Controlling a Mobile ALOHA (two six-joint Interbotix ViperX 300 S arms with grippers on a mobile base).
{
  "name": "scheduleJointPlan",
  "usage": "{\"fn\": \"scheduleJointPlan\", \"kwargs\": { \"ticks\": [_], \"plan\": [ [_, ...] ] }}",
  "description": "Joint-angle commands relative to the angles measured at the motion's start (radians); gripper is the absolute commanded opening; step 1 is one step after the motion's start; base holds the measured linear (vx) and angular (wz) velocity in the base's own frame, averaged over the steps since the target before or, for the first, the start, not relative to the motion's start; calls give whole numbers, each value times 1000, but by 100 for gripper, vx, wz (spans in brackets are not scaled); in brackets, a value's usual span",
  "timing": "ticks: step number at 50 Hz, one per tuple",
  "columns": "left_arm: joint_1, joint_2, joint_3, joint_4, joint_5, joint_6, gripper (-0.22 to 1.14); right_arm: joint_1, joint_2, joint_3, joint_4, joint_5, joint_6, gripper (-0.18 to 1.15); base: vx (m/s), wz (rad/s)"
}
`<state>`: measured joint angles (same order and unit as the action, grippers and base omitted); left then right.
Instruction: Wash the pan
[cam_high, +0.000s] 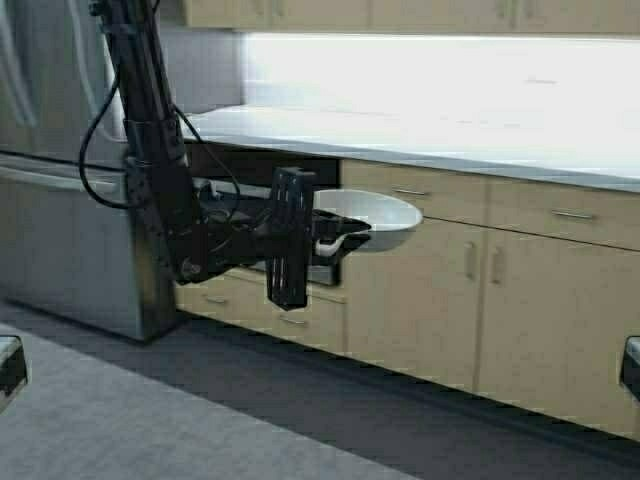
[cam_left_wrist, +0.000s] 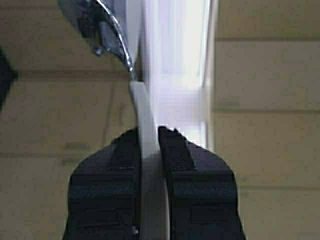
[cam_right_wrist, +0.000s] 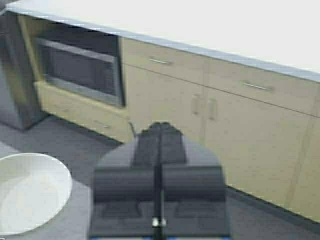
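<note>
I find the left gripper (cam_high: 345, 240) clamped on the handle of the pan (cam_high: 372, 213), holding the off-white frying pan in mid-air in front of the cabinet drawers (cam_high: 410, 190), just below the edge of the countertop (cam_high: 450, 140). In the left wrist view both black pads (cam_left_wrist: 117, 170) press flat against the pale handle (cam_left_wrist: 145, 130) with no gap — the grip looks firm, and the handle sits centred between them. The right gripper (cam_right_wrist: 159, 150) has its fingers pressed together on nothing and is held high at the side; its arm shows only at the frame edge in the high view.

No sink or tap is in sight, so I judge the step in hand to be carrying the pan to one. To do it well I would keep the wrist level so the pan does not rotate about the thin handle, drive the base slowly, and hold the rim clear of the countertop edge and the built-in oven (cam_right_wrist: 80, 70) front. I cannot tell whether the pan holds any residue — the bowl interior appears clean from here.
</note>
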<state>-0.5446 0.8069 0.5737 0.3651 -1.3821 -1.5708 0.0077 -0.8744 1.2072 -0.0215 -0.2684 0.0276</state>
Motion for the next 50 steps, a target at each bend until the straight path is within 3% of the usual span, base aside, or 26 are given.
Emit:
{"fn": "scheduleJointPlan", "kwargs": {
  "ticks": [1, 50],
  "plan": [
    [15, -41, -3, -5, -48, 9, 2, 2, 5, -18, 0, -3, -3, 6, 19, 55],
    [17, -98, 80, -49, -100, 9, 2, 38, 3, -23, -6, -3, 0, 6, 20, 57]
  ]
}}
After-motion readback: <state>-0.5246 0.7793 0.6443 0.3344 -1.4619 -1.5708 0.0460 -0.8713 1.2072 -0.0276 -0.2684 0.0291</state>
